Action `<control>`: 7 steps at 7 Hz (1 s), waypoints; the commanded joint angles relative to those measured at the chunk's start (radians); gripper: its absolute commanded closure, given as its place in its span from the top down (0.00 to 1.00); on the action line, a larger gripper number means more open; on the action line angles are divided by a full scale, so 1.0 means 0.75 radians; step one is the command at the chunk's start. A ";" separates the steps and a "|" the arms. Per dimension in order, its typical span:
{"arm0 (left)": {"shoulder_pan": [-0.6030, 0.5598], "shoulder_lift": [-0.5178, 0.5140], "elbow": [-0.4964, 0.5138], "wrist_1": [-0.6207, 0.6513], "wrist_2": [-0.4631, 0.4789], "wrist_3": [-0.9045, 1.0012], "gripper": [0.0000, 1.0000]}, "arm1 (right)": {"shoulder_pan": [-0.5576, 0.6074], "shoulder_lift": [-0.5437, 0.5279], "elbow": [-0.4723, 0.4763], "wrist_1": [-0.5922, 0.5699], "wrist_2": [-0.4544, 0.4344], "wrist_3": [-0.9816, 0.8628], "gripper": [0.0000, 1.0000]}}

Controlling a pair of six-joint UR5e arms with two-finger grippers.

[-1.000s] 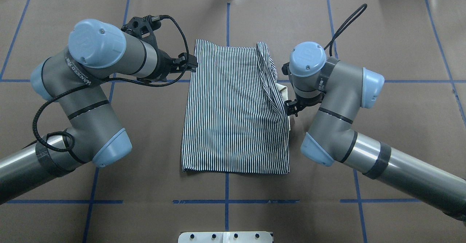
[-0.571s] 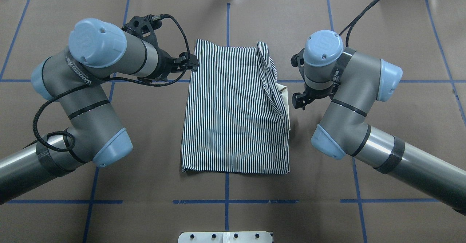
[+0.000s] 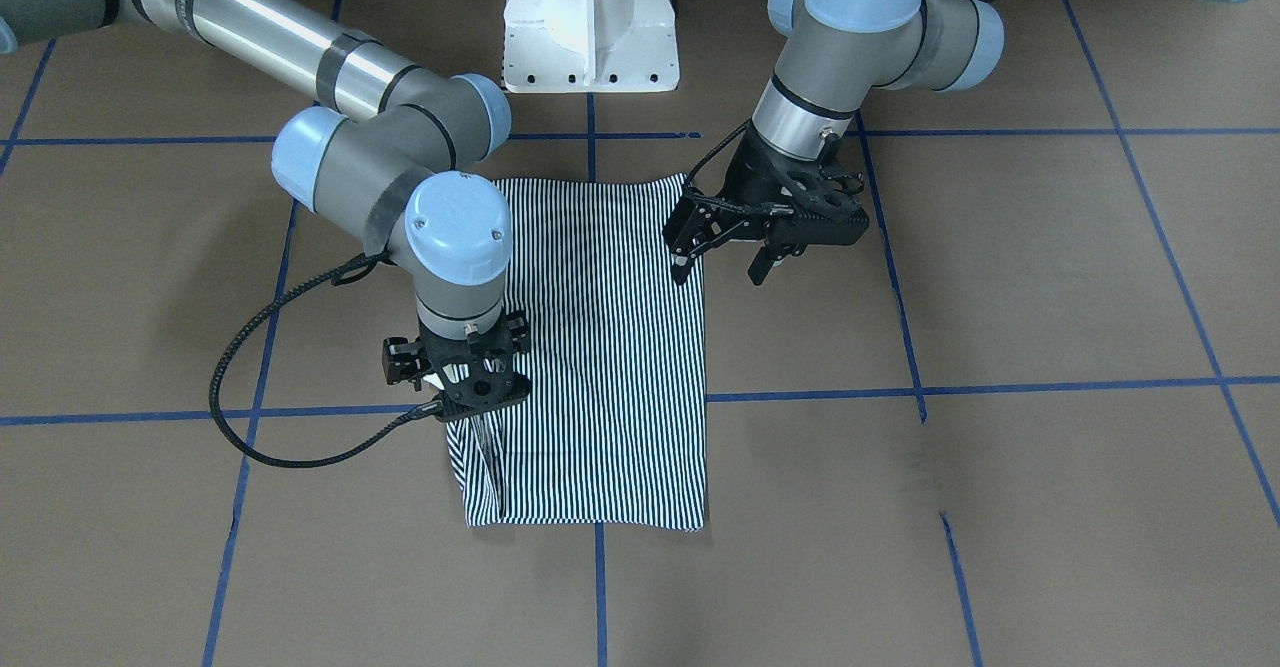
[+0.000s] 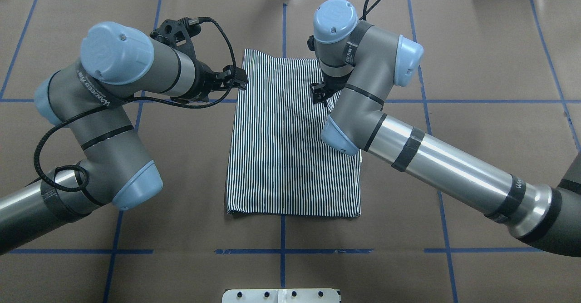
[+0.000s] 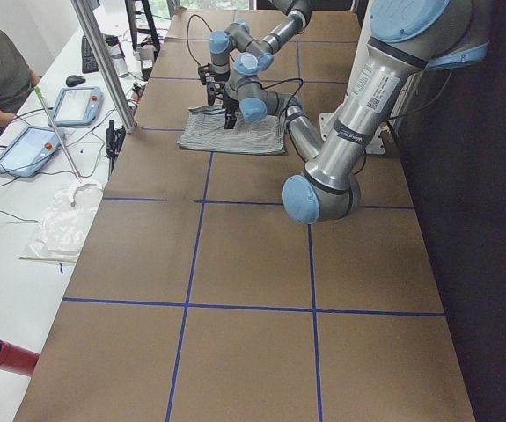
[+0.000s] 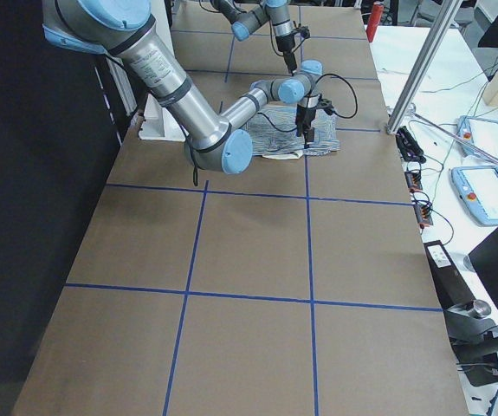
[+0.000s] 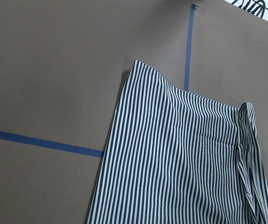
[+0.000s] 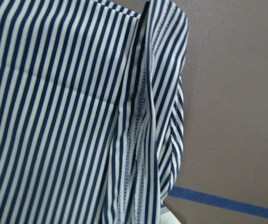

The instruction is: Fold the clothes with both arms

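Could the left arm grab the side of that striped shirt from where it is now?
Probably yes: the left tool is open and hovers well above the table near the far corner of the shirt, with nothing between them.

Brown-paper-covered table [image 4: 476, 157], gridded w/ blue tape lines [image 4: 282, 250]. Carries folded navy-and-white striped polo shirt [image 4: 290, 157], flat, approx. centre, over a tape crossing, edges roughly parallel to lines. White pedestal base [image 3: 590, 22] at robot-side edge, mid-table.
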 commanded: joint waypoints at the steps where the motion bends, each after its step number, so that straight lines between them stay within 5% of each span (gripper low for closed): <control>1: 0.000 0.004 -0.001 -0.004 -0.015 0.002 1.00 | -0.018 0.019 -0.077 0.043 -0.002 0.006 1.00; 7: 0.000 0.010 0.001 -0.006 -0.015 0.006 1.00 | -0.018 -0.016 -0.065 -0.002 0.006 -0.011 1.00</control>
